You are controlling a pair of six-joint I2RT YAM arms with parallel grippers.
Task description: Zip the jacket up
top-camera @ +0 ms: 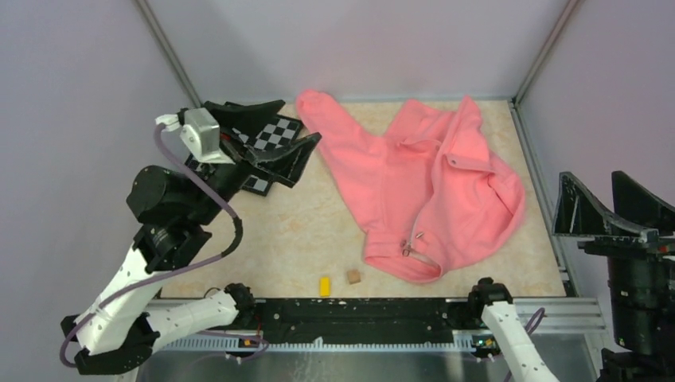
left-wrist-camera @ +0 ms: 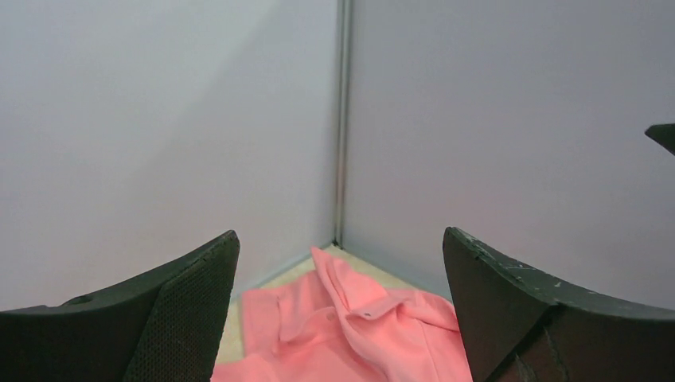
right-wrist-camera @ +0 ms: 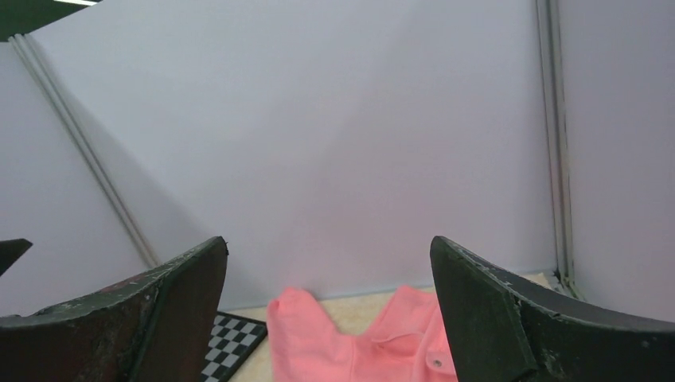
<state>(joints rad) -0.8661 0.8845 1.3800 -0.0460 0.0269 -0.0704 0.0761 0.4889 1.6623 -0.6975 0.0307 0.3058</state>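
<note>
1. Nearest the lens, my right gripper (top-camera: 591,181) is raised past the table's (top-camera: 302,239) right edge, jaws wide apart and empty, arm cut off by the frame.
2. My left gripper (top-camera: 299,121), equally wide and empty, covers part of a checkerboard (top-camera: 275,135).
3. The jacket (top-camera: 446,183) lies crumpled right of centre; its zipper pull (top-camera: 407,247), near the hem, is barely legible.

Beige marbled desk (top-camera: 302,239) lay inside pale lilac walls (top-camera: 374,40). Checkerboard (top-camera: 276,134) sat flat at far left, partly hidden. Near front edge: small yellow block (top-camera: 325,286), and just right of it brown cube (top-camera: 353,276), close but apart. Black rail (top-camera: 358,312) ran along near edge.
</note>
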